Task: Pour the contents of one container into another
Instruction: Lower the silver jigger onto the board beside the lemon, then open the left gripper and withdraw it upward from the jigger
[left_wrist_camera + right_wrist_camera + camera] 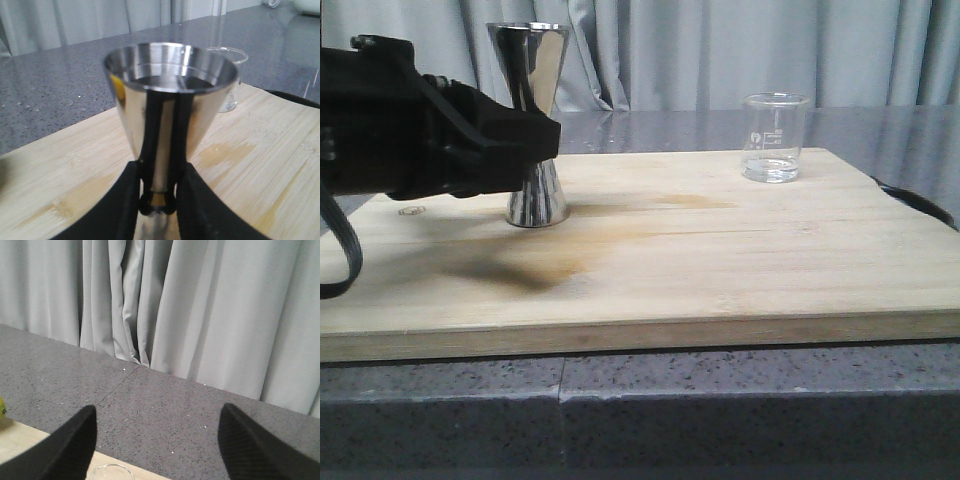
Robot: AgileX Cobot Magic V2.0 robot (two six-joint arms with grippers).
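The board (720, 270) lies on the counter (720, 400), with curtains (720, 50) behind. The jigger (535, 120) stands upright on the board's left part, toward its rear. The beaker (774, 137) stands upright on the board's right part, near the rear edge, well apart from the jigger. The left gripper (545, 145) reaches in from the left, its fingers (200, 210) on either side of the jigger's waist. The right gripper (157, 445) is held level, short of the beaker and much higher than its rim.

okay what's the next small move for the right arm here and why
Probably lower the right pincer toward the beaker. Its jaws are spread with the beaker rim ahead and well below, ungrasped, while the left pincer already steadies the jigger at its waist.
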